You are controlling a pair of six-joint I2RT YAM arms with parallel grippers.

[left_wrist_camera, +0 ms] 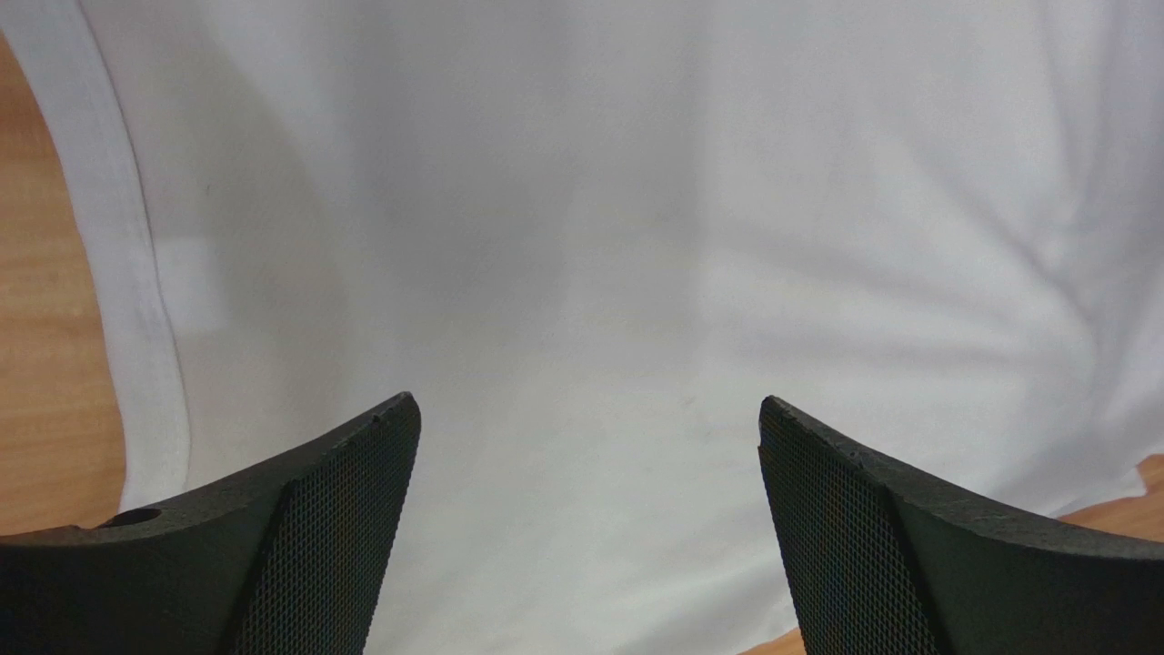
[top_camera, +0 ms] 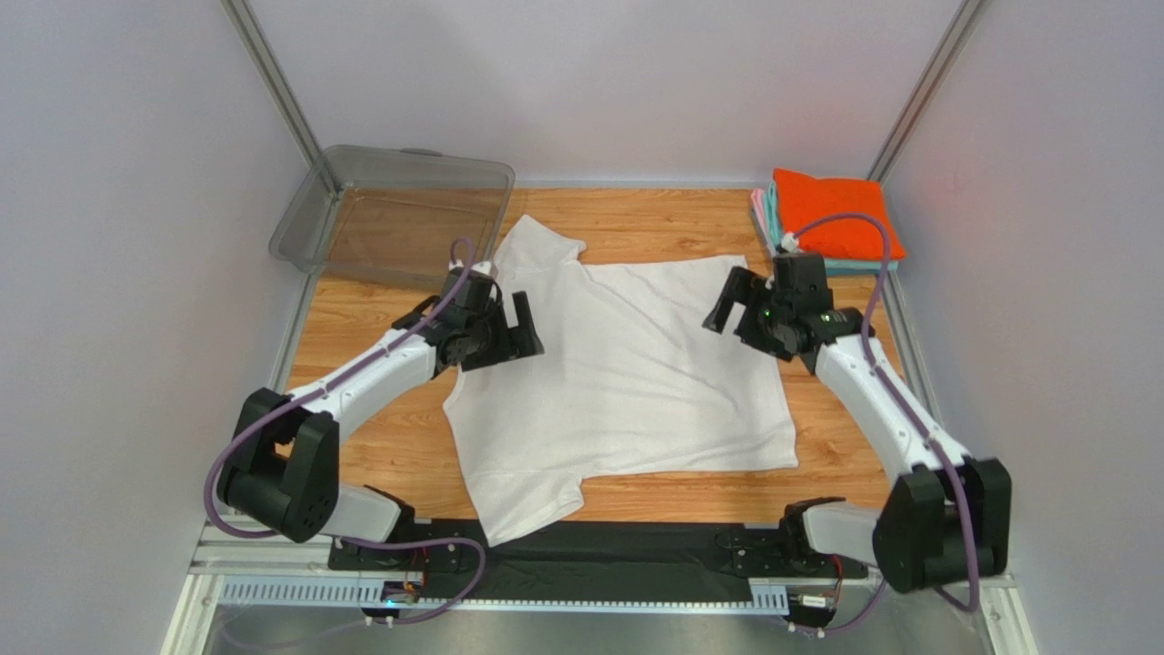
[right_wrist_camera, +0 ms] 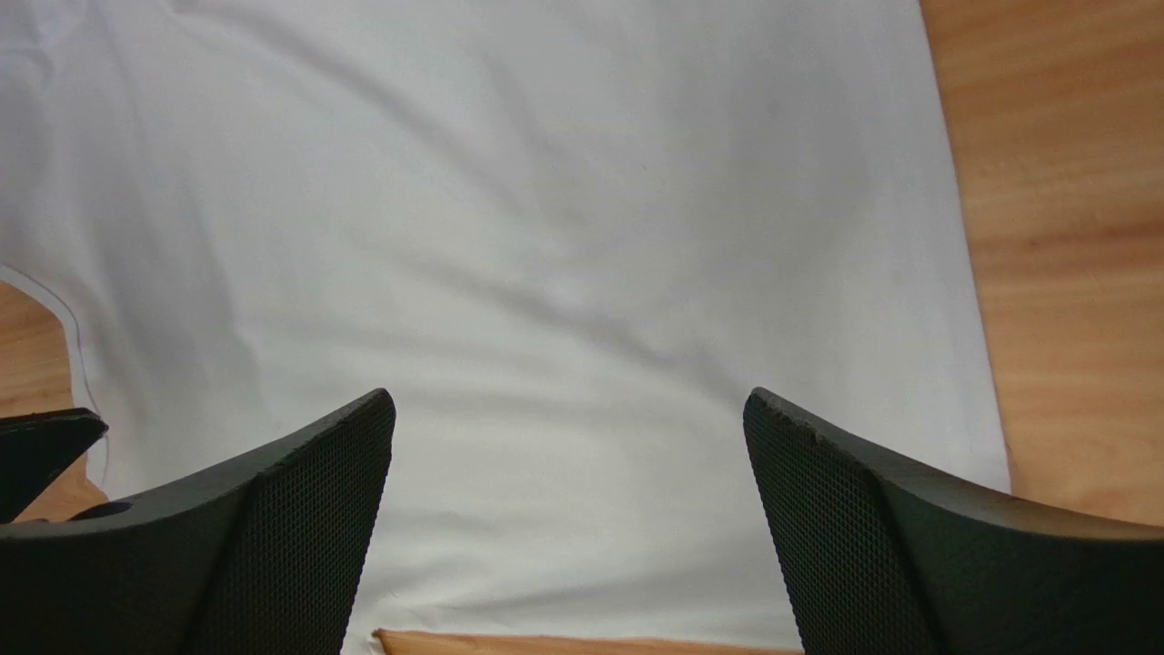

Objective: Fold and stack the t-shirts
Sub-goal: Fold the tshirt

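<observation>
A plain white t-shirt [top_camera: 629, 375] lies spread flat on the wooden table, neck to the left, one sleeve at the back left and one at the front. My left gripper [top_camera: 517, 332] is open and empty above the shirt's left edge by the collar [left_wrist_camera: 130, 294]. My right gripper [top_camera: 731, 303] is open and empty above the shirt's back right corner; the shirt fills its wrist view [right_wrist_camera: 547, 273]. A stack of folded shirts stands at the back right, bright orange [top_camera: 829, 216] on top, teal and pink edges [top_camera: 764, 216] showing beneath.
A clear grey plastic bin [top_camera: 396, 216] stands at the back left corner. Bare wooden table [top_camera: 369, 437] shows left and right of the shirt. White walls and slanted metal posts enclose the table on three sides.
</observation>
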